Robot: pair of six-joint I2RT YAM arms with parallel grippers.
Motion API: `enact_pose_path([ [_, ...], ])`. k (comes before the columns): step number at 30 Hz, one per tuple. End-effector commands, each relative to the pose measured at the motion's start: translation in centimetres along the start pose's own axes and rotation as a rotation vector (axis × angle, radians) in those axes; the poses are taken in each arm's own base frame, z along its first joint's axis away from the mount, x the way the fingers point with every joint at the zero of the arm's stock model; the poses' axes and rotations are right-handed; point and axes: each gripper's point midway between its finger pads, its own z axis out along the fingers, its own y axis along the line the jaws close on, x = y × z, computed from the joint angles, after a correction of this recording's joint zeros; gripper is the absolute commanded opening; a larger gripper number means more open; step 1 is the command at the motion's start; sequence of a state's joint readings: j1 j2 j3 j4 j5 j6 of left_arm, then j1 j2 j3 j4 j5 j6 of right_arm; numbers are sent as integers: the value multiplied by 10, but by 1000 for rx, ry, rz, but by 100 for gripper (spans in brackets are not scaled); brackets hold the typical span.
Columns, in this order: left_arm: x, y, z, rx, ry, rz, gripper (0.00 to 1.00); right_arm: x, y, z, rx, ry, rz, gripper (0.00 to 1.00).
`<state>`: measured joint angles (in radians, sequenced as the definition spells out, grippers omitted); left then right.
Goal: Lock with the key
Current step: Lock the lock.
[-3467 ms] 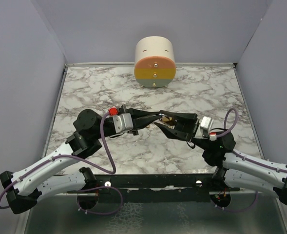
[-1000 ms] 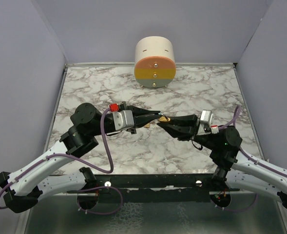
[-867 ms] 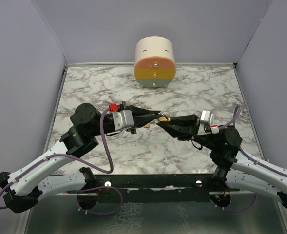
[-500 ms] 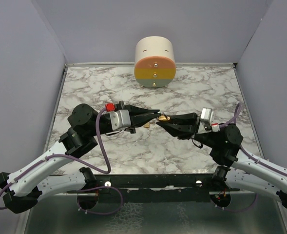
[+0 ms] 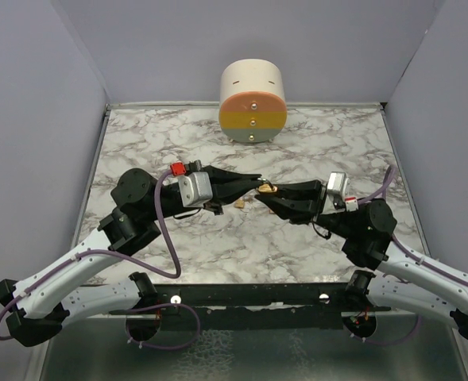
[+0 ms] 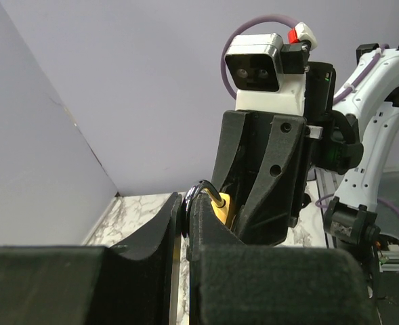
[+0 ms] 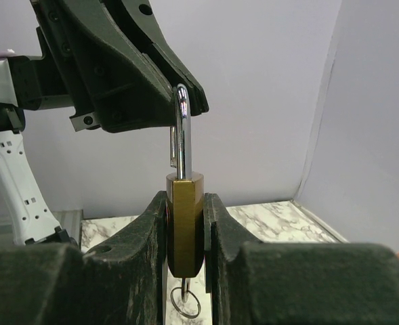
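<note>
**A:** Where do we find the padlock [image 7: 185, 230]?

**B:** We see it held up above the marble table [image 5: 218, 143], near the middle, between the two arms. Its brass body stands upright with the silver loop [image 7: 180, 128] on top. The short end of the loop hangs free above the body.

**A:** What is the right gripper [image 7: 185, 203] doing?

**B:** Its two black fingers [image 7: 148, 237] are partly closed and pinch the brass body from both sides.

**A:** And the left gripper [image 6: 185, 206]?

**B:** Its fingers [image 6: 213, 230] are pressed almost together, with the curve of the loop caught between their tips. From the right wrist we see those tips meet the top of the loop.

**A:** Do we see the key?

**B:** Only a thin wire ring [image 7: 185, 301] hanging under the padlock. The key itself is hidden from us.
</note>
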<state>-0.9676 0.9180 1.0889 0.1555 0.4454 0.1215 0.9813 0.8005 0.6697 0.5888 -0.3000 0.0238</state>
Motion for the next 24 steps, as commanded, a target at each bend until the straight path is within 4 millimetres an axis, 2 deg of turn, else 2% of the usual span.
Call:
enact_pose_path([
  [1, 81, -12, 6, 24, 221, -160, 0, -60, 13, 12, -86, -163, -62, 2],
  [15, 105, -17, -2, 3, 265, -198, 0, -85, 21, 24, -154, -214, -68, 2],
  [24, 107, -12, -3, -24, 268, -174, 0, -88, 41, 21, -265, -206, -31, 2],
])
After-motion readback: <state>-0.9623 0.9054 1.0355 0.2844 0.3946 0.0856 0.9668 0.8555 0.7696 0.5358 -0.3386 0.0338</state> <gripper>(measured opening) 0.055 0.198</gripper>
